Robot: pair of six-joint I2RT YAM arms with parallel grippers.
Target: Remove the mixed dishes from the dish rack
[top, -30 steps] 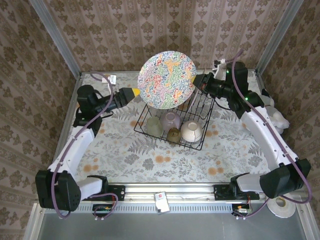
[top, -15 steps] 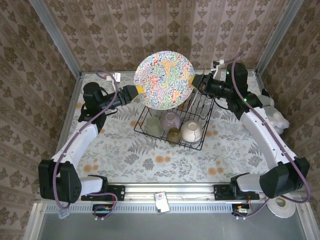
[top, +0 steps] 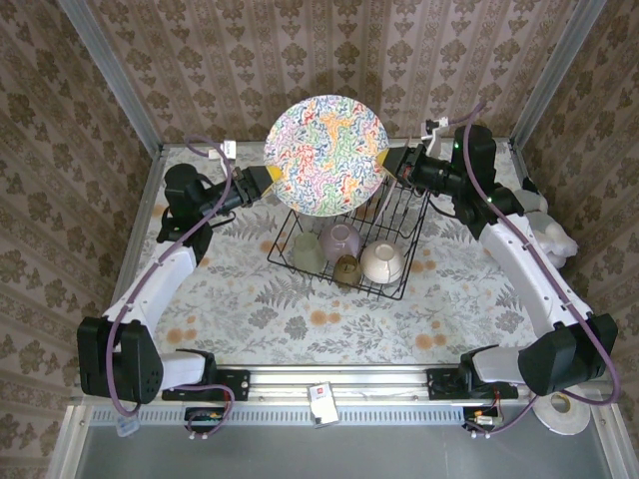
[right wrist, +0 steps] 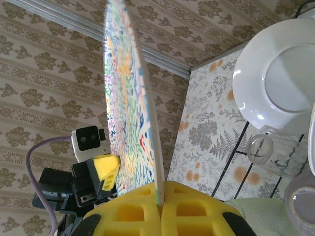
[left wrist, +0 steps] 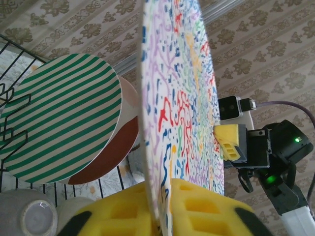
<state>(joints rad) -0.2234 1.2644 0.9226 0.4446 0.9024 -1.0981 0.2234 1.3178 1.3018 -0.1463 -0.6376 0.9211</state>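
From where I stand, the left arm (top: 160, 274) reaches up the left side of the floral surface (top: 260, 319). Its tool (top: 270, 181) is clenched on the left rim of a colourful plate (top: 326, 155); in its wrist view the yellow pads (left wrist: 197, 206) sit on either side of that rim. The plate stands on edge, face toward me, raised over the far end of the black wire dish rack (top: 285, 239). Behind it in the rack's slots lean a green-striped plate (left wrist: 61, 115) and, just behind that, a reddish plate (left wrist: 106, 157). Along the rack's near side, from left to right, sit a pale tumbler (top: 308, 251), a lilac bowl (top: 341, 239), a small amber cup (top: 346, 267) and a cream bowl (top: 382, 262), all mouth down. On the plate's right rim the right tool (top: 389, 165) grips too, its own pads (right wrist: 133, 211) pressed to both sides of the edge, so the plate hangs between the two arms. Further right a lumpy white soft toy (top: 554, 238) lies against the wall, and a white tape roll (top: 561, 411) rests by the right arm's base.
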